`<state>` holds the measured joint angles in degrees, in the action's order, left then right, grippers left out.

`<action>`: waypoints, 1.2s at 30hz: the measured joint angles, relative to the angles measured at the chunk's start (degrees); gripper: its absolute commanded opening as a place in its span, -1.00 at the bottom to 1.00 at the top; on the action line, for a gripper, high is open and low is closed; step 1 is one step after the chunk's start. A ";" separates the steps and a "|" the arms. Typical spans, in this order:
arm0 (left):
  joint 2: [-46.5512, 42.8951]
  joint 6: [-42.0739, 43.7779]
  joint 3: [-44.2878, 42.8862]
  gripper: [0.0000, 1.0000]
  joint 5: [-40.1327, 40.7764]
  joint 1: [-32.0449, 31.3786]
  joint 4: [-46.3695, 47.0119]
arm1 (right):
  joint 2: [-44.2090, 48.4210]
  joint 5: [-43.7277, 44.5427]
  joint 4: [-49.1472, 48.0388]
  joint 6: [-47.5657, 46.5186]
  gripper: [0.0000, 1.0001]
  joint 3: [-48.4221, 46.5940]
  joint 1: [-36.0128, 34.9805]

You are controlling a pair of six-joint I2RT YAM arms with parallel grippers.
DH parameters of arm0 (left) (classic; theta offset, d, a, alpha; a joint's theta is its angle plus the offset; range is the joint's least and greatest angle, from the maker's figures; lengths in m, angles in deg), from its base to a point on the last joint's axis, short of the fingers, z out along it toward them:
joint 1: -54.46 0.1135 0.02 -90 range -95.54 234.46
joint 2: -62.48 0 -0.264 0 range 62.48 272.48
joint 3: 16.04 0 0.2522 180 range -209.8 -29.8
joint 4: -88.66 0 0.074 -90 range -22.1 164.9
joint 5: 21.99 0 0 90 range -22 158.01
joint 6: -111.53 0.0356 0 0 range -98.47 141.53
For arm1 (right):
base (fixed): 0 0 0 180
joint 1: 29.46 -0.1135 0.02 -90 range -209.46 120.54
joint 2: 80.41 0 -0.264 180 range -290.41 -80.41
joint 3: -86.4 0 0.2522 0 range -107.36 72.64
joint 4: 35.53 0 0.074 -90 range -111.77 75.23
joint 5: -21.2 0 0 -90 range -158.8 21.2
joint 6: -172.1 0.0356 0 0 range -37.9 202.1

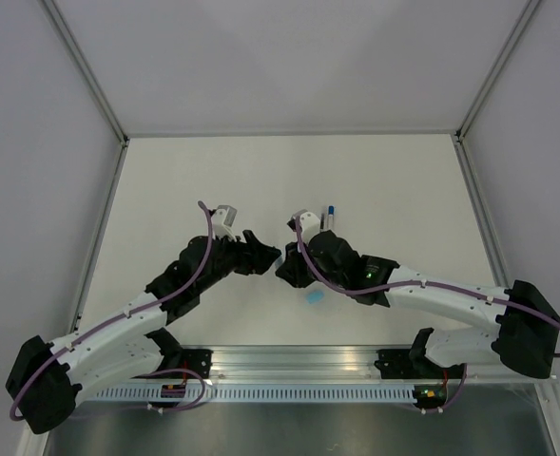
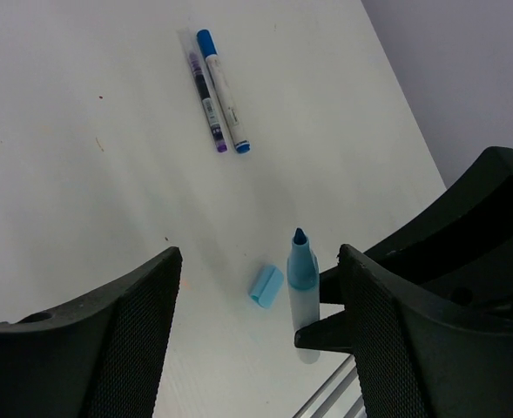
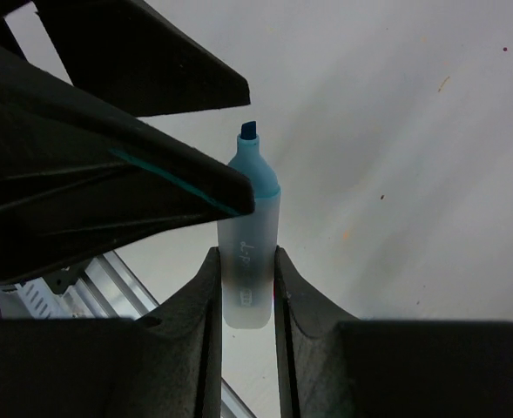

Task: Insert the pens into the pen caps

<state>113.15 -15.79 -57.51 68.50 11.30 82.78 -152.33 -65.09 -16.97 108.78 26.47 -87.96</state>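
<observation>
White surface (image 1: pixel 184 180) under both my arms, with pale grey walls closing it in on three sides; I place everything from the light-blue cap (image 2: pixel 266 286), which lies on its side by itself on the surface.

Left of the cap and a little beyond it in the top view hangs my left pincer (image 2: pixel 259 251). Its two black fingers are spread wide with nothing between them. In its own wrist view the cap shows in the gap between the fingers, lower down and untouched.

Just left of the cap in the top view, tip to tip with the left one, is my right pincer (image 3: pixel 246 252). It is pinched on the uncapped marker (image 3: pixel 252 218), a frosted pale-blue barrel with a darker blue chisel tip. My fingers press the barrel from both sides at its lower part, and the tip points toward my left pincer. In the left wrist view the marker stands just right of the cap, apart from it. I cannot tell whether its tip touches a left finger.

Well beyond the cap and slightly right of it lie two thin pens side by side on the surface. They are the dark pen (image 2: pixel 205 100) and the blue and white pen (image 2: pixel 224 91), and neither pincer touches them.
</observation>
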 measured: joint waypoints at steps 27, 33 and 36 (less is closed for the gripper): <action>-3.23 -0.94 1.03 -0.95 -7.28 0.42 6.08 | -1.70 4.55 -4.22 0.98 -0.10 -4.13 -5.86; -10.56 -0.72 1.29 -0.95 -16.48 0.15 9.84 | 6.86 -4.57 -11.47 -1.09 -0.08 2.93 -5.86; -12.92 -0.70 1.81 -0.95 -21.35 0.15 13.55 | 11.82 -9.46 -15.82 -1.22 -0.13 6.88 -6.01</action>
<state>100.24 -16.49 -55.69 47.14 11.46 96.33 -140.50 -74.56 -32.79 107.55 33.35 -93.97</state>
